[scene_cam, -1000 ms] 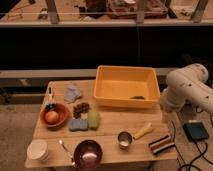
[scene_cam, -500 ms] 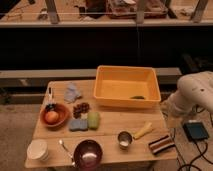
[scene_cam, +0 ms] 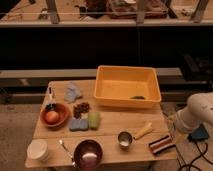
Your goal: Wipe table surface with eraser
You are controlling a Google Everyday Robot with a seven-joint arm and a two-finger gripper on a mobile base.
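The light wooden table surface (scene_cam: 111, 127) fills the middle of the camera view. The eraser (scene_cam: 161, 145), a small block with dark, white and reddish-brown stripes, lies flat near the table's front right corner. The white arm's gripper (scene_cam: 196, 113) shows at the right edge, beside the table and a little up and to the right of the eraser, apart from it. My gripper is in view at the end of that arm.
A yellow bin (scene_cam: 150, 75) stands at the back right. A yellow stick (scene_cam: 143, 131) and metal cup (scene_cam: 125, 139) lie left of the eraser. Blue sponge (scene_cam: 78, 124), green sponge (scene_cam: 93, 120), orange bowl (scene_cam: 63, 118), purple bowl (scene_cam: 88, 154), white cup (scene_cam: 37, 149) sit left.
The white arm has moved lower, closer to the table. The things on the table have not moved.
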